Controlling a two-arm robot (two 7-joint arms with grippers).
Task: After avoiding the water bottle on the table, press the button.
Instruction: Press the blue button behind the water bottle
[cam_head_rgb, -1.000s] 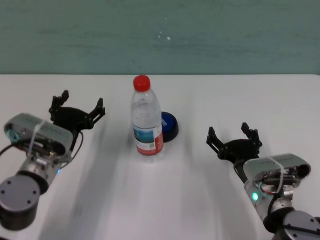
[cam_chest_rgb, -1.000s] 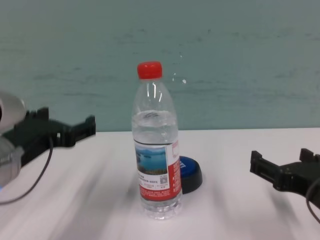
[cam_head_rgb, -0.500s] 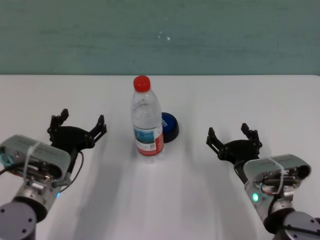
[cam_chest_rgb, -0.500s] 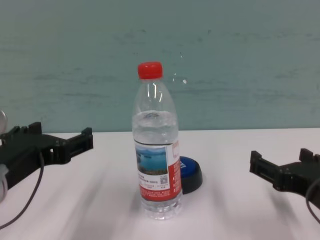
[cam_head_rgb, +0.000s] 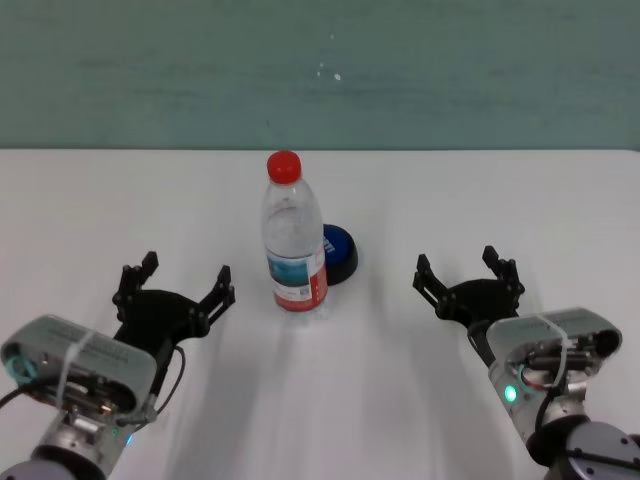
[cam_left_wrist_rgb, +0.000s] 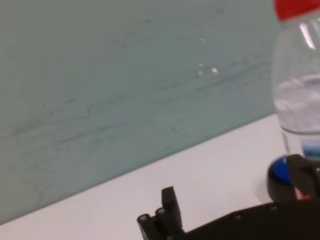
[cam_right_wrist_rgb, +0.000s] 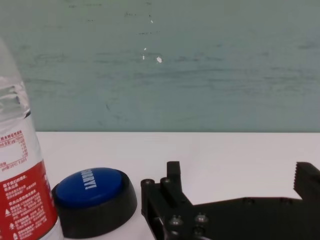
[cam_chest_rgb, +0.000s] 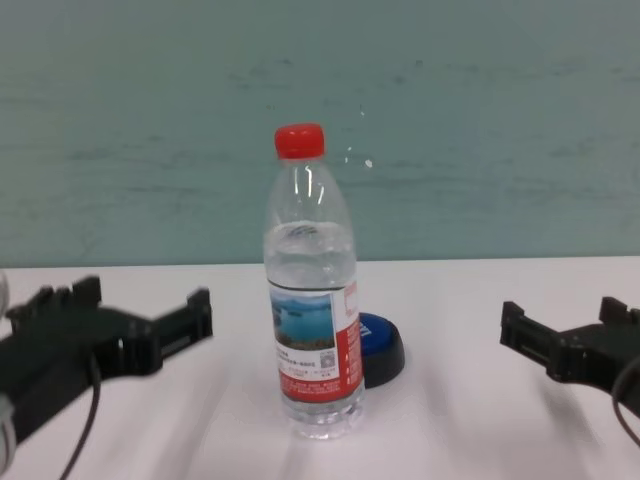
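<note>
So the water bottle (cam_head_rgb: 296, 237) stands upright mid-counter (cam_head_rgb: 400, 400), with the button (cam_head_rgb: 339, 252) tucked just behind it on its right; only the right wrist view shows the blue dome fully. Left tool (cam_head_rgb: 174, 290) sits low left of the bottle, spread wide, empty. Right tool (cam_head_rgb: 468, 273) is parked on the right, also wide open.

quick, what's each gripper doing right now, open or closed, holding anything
Left gripper: open, holding nothing, over the table to the left of the water bottle.
Right gripper: open, holding nothing, to the right of the button.
</note>
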